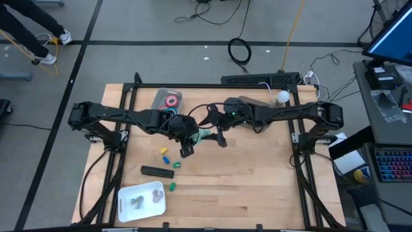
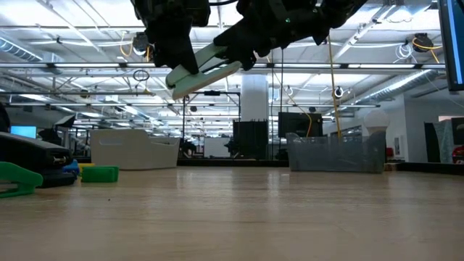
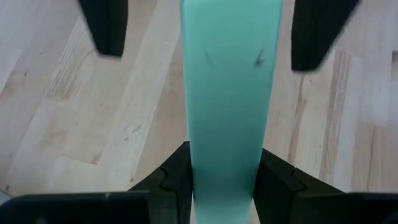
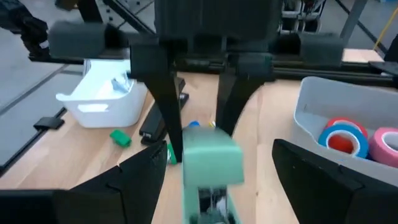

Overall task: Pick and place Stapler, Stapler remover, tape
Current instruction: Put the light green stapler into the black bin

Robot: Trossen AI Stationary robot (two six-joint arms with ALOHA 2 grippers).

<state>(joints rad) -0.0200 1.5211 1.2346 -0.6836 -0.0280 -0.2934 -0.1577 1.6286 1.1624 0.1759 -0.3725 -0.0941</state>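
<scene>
High view shows the left claw [image 1: 187,136] pinching 1 end of the pale green, long plastic stapler [image 1: 205,134] above the table [image 1: 257,187]; its long axis points at the right claw [image 1: 219,132], spread wide and nearest (seemingly a handover).

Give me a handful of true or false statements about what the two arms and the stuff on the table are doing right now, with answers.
1. The left gripper grips a pale green stapler above the table. True.
2. The right gripper is clamped shut on the stapler. False: its fingers stand open on either side of it.
3. The stapler rests flat on the wood. False: the low view shows it raised well above the tabletop.
4. Rolls of tape lie in a grey bin. True.
5. The white tray is at the table's far edge. False: it sits at the near left corner.
</scene>
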